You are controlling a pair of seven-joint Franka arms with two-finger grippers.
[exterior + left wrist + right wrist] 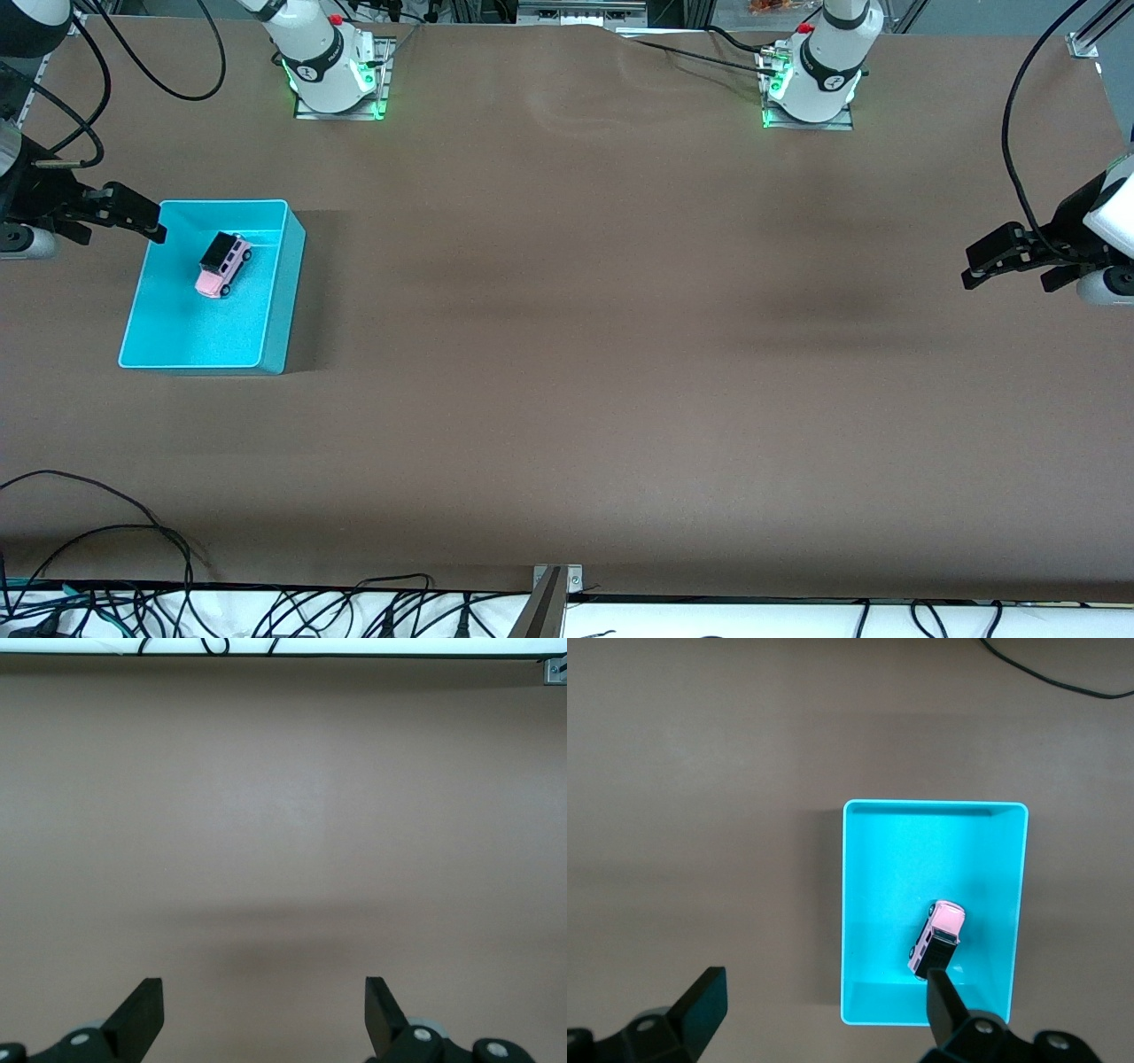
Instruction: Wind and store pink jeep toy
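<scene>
Both grippers (973, 266) (146, 221) gape wide, holding nothing.

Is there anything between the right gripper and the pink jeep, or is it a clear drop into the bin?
Nothing visible blocks it. The right gripper, open, hangs over the turquoise bin's edge, and the pink jeep toy stands alone inside. Only the bin's walls surround it.

No readable text — no labels; no numbers.

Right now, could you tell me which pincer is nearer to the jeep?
Right. The right pincer hangs open at the bin's edge, close to the jeep inside; the left pincer waits open at the table's left-arm end.
</scene>
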